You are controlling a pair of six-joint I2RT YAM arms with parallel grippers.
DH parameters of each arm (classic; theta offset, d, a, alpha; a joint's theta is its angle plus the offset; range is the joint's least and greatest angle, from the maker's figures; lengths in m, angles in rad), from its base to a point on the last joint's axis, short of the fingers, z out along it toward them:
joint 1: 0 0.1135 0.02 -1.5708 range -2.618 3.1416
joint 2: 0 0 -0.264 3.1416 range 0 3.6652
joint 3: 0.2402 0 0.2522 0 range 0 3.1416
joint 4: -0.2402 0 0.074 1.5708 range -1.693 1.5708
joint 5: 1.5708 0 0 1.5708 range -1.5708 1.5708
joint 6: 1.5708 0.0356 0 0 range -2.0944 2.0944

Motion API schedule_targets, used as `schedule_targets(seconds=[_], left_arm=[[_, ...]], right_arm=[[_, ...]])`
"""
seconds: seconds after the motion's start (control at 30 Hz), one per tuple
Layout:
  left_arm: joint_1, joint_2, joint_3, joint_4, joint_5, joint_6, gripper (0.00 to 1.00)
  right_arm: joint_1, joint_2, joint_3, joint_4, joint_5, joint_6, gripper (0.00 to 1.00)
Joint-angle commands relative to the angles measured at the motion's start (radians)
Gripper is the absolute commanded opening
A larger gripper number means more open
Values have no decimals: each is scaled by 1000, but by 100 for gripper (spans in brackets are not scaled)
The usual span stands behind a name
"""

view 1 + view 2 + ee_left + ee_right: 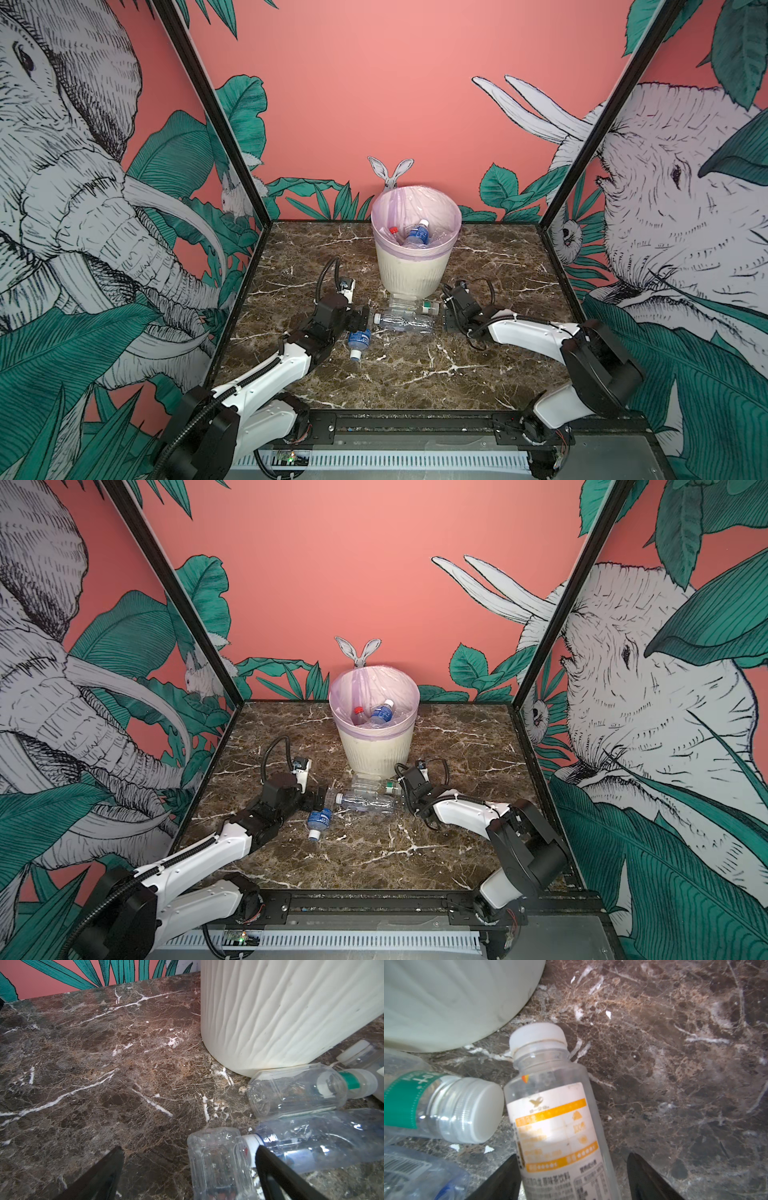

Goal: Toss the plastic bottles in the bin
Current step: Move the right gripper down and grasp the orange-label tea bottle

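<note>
My right gripper (573, 1155) straddled the yellow-label bottle (554, 1122), jaws part-wide and unclamped, lined up to grab. The bin (446, 1001) was just ahead. My left gripper (189, 1147) was wide, nothing between its jaws.

A: How many on the table (374, 386)?
B: Four: blue-label bottle (359, 337), long clear bottle (409, 322), green-band bottle (409, 306), yellow-label bottle (556, 1126). Inside the single bin (411, 270), two more I can see.
</note>
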Motion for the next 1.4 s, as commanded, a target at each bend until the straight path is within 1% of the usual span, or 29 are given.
schedule_targets(seconds=[0.0,0.13,0.2,0.4,0.53,0.7,0.8,0.97,1.13,1.27,1.37], left_arm=[[-3,5,27,11,3,-4,99],[-3,8,29,12,1,-4,100],[-3,10,29,11,1,-4,100],[-2,14,30,11,1,-4,100],[-2,17,33,13,1,-8,100],[-1,16,31,13,1,-8,100],[-2,6,26,19,0,-8,100],[-1,2,23,18,-4,-8,100],[-2,6,23,21,-5,-8,100],[-3,14,24,25,-3,-9,100],[-2,15,23,26,-3,-9,100]], right_arm=[[0,19,-14,1,-15,2,80],[10,27,-14,-4,-11,-4,79],[12,28,-14,-7,-10,-5,77],[20,6,-20,-18,1,-14,64],[24,-34,-38,-15,6,-22,55],[42,-129,-107,34,29,-18,53],[68,-199,-143,47,63,-20,53],[156,-341,-202,43,175,-27,53],[231,-479,-246,17,264,-18,48],[276,-589,-259,-5,317,-39,47],[302,-666,-249,-18,339,-77,47]])
